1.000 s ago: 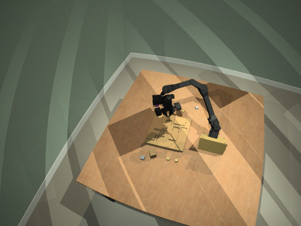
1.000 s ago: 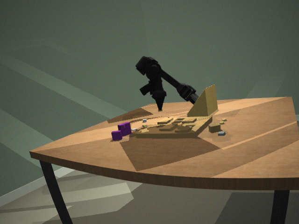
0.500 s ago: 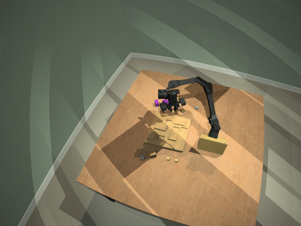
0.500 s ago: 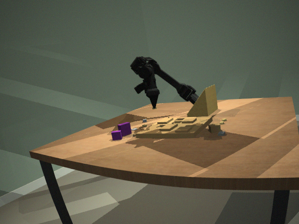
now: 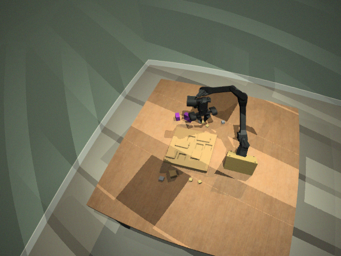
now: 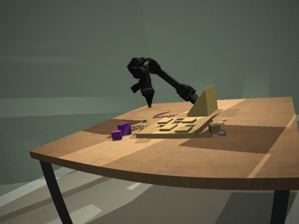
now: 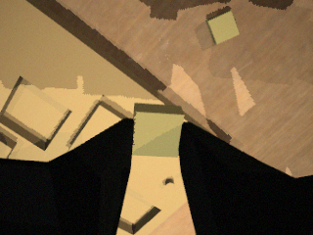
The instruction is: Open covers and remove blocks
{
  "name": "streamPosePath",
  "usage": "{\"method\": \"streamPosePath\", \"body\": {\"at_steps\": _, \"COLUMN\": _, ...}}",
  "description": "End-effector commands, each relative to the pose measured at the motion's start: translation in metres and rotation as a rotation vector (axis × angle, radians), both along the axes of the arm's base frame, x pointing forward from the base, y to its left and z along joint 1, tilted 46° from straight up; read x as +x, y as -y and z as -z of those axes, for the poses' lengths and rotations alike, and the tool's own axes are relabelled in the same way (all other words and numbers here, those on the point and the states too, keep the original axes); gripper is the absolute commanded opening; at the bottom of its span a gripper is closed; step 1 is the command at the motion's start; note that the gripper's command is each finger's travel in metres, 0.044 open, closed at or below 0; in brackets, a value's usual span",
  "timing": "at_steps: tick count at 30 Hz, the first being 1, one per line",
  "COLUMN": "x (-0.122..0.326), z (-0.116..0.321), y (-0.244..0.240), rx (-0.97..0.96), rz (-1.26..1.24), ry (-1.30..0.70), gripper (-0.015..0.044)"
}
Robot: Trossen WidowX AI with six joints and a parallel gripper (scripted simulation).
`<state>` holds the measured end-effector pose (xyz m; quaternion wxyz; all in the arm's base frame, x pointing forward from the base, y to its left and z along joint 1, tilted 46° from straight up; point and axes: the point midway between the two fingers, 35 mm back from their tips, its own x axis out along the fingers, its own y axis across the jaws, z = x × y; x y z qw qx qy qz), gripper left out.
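Note:
My gripper (image 5: 203,120) (image 6: 150,105) (image 7: 156,129) is shut on a small pale yellow block (image 6: 150,107) (image 7: 157,134), held in the air near the far edge of the puzzle board (image 5: 206,166) (image 6: 164,136) (image 7: 54,54). Raised covers, such as one cover (image 5: 181,142) and another cover (image 5: 203,136), stand on the board with recesses beside them. A small yellow block (image 5: 206,125) (image 6: 144,125) (image 7: 224,27) lies on the table just past that edge. Two more yellow blocks (image 5: 190,179) (image 5: 200,182) lie off the near side. Shadows obscure whether each well is empty.
Two purple blocks (image 5: 177,117) (image 6: 124,129) stand beyond the board, close to the hand in the top view. A grey-blue block (image 5: 222,121) (image 6: 144,120) lies nearby. A brown block (image 5: 172,174) (image 6: 214,128) and a grey block (image 5: 161,178) (image 6: 221,133) lie off the opposite side.

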<state>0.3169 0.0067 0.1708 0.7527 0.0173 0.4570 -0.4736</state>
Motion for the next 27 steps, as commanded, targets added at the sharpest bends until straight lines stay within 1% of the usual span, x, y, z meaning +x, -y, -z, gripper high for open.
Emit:
{"method": "streamPosePath", "body": {"at_steps": 1, "x": -0.008, "z": -0.006, "y": 0.009, "rx": -0.006, "rz": 0.001, "ry": -0.005, "gripper": 0.008}}
{"method": "streamPosePath", "body": {"at_steps": 23, "x": -0.066, "z": -0.042, "y": 0.058, "rx": -0.016, "rz": 0.002, "ry": -0.006, "gripper": 0.008}}
{"method": "streamPosePath", "body": {"at_steps": 27, "x": -0.069, "z": -0.042, "y": 0.061, "rx": -0.017, "rz": 0.003, "ry": -0.006, "gripper": 0.008}}
